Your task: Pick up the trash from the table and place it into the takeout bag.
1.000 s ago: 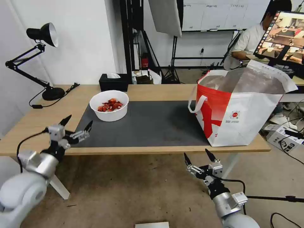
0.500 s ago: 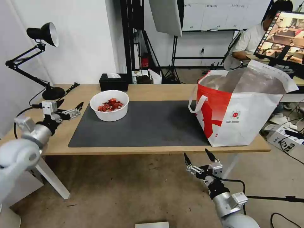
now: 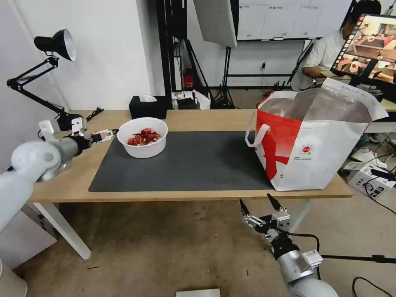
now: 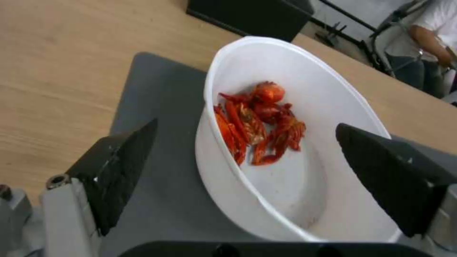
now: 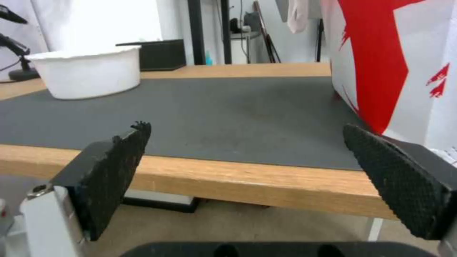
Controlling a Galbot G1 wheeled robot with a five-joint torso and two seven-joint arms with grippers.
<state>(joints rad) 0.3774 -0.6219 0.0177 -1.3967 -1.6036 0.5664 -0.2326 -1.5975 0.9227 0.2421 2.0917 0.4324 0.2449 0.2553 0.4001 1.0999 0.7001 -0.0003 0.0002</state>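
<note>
A black desk lamp (image 3: 55, 45) and a black tissue box (image 3: 147, 107) are seen standing at the back, well apart.

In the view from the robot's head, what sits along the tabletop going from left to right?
Desk lamp base → left pincer → white bowl of red scraps → bare dark grey mat → takeout bag.

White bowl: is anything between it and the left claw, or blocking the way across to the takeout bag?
Nothing visible. The left claw is open just short of the white bowl. Bare dark mat lies between the bowl and the takeout bag.
</note>
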